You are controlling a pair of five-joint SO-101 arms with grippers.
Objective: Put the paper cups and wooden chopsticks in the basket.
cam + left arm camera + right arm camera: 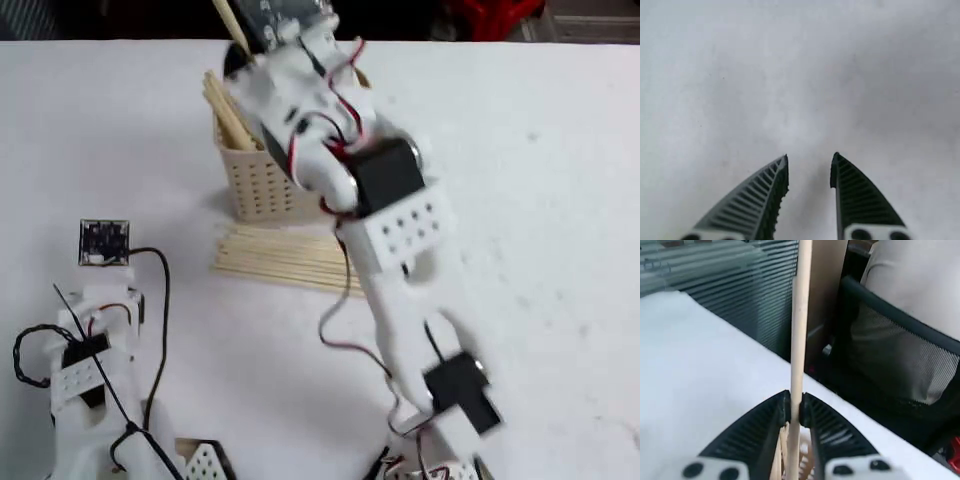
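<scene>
While left claw (810, 156) gapes, right claw (796, 401) pinches chopstick (801, 315).

From my end the desk (560, 200) looks matt white, faintly scuffed. The basket (262, 185) is cream perforated plastic, and the chopsticks (285, 260) are pale bare wood, pretty smooth. The fingers (755, 435) look like dark ribbed matt plastic, the arm shells (405, 230) white plastic.

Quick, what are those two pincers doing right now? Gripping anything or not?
Left pincer: open, holding nothing.
Right pincer: closed on a wooden chopstick.
</scene>
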